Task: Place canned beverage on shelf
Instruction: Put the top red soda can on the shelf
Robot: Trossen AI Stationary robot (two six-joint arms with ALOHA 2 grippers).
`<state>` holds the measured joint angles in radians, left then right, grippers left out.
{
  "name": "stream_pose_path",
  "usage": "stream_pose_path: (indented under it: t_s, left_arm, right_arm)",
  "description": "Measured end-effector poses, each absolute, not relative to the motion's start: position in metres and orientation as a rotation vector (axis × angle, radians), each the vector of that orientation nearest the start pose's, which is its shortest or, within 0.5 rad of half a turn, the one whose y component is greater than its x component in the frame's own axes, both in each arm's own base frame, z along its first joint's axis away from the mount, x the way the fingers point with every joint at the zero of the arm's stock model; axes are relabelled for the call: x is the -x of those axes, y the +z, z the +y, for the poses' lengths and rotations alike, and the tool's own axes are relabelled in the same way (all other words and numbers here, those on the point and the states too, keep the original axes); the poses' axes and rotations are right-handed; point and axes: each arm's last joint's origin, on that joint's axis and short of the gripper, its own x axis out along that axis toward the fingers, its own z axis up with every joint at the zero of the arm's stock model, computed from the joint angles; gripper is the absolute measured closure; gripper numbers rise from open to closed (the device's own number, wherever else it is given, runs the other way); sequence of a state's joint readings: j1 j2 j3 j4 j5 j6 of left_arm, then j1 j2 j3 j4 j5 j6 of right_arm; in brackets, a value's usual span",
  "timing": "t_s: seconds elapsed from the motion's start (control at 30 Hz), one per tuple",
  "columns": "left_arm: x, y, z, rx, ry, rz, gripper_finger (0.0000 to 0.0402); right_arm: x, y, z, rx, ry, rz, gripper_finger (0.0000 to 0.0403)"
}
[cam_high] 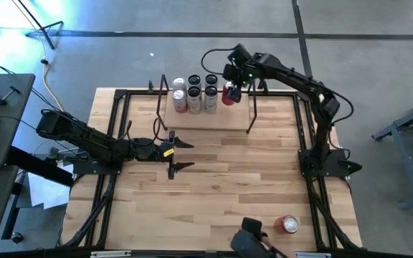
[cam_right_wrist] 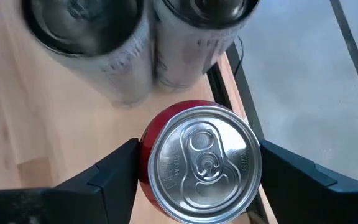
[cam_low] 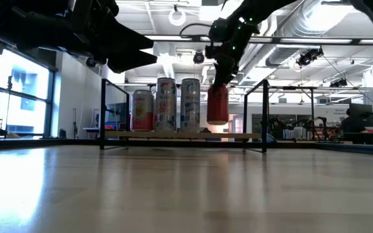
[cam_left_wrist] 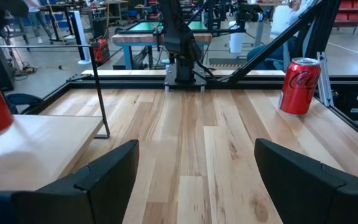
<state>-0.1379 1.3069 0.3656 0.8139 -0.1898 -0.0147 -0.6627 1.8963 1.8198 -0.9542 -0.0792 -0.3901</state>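
Observation:
My right gripper [cam_high: 229, 92] is shut on a red can [cam_low: 217, 103] over the right part of the shelf [cam_high: 221, 120], a light-wood plank with a black rod upright at each end. Several cans [cam_high: 194, 93] stand upright on the plank just left of the held can. My left gripper [cam_high: 185, 154] is open and empty above the table's middle, near the shelf's front edge. A second red cola can [cam_left_wrist: 299, 86] stands on the table near its front right corner, and it also shows in the high view [cam_high: 290, 224]. My right gripper pinches the red can between its two fingers, one on each side of the can's wall near the top rim [cam_right_wrist: 143, 155]. The fingers come from above, pointing down. The can hangs upright, its bottom [cam_low: 217, 122] a little above the shelf plank.
Black frame rails [cam_high: 307, 143] run along the tabletop's sides. The shelf's right upright rod [cam_low: 265, 116] stands close to the held can's right. Bare wood lies between the shelf and the near edge.

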Motion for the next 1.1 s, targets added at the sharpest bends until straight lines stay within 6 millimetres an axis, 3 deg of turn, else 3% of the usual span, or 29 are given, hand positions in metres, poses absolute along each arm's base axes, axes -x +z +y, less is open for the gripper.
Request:
stream_pose_path:
  t_s: [0.23,0.47,0.67,0.9,1.1]
  left_arm:
    - [-0.238,0.183,-0.027,-0.006,0.053,0.126,0.0092]
    - [-0.238,0.183,-0.027,-0.023,0.052,0.126,0.0092]
    - [-0.238,0.183,-0.027,-0.024,0.052,0.126,0.0092]
    - [-0.238,0.183,-0.028,-0.024,0.052,0.125,0.0092]
    - [-0.238,0.184,-0.028,-0.024,0.052,0.125,0.0092]
  right_arm:
    - [-0.32,0.299,-0.26,-0.035,-0.329,1.082,0.0134]
    - [-0.316,0.299,-0.267,-0.012,-0.336,1.071,0.0134]
    - [-0.314,0.286,-0.269,-0.016,-0.328,1.091,0.0134]
    - [-0.314,0.285,-0.269,-0.014,-0.331,1.093,0.0134]
    - [-0.313,0.286,-0.27,0.013,-0.387,1.109,0.0065]
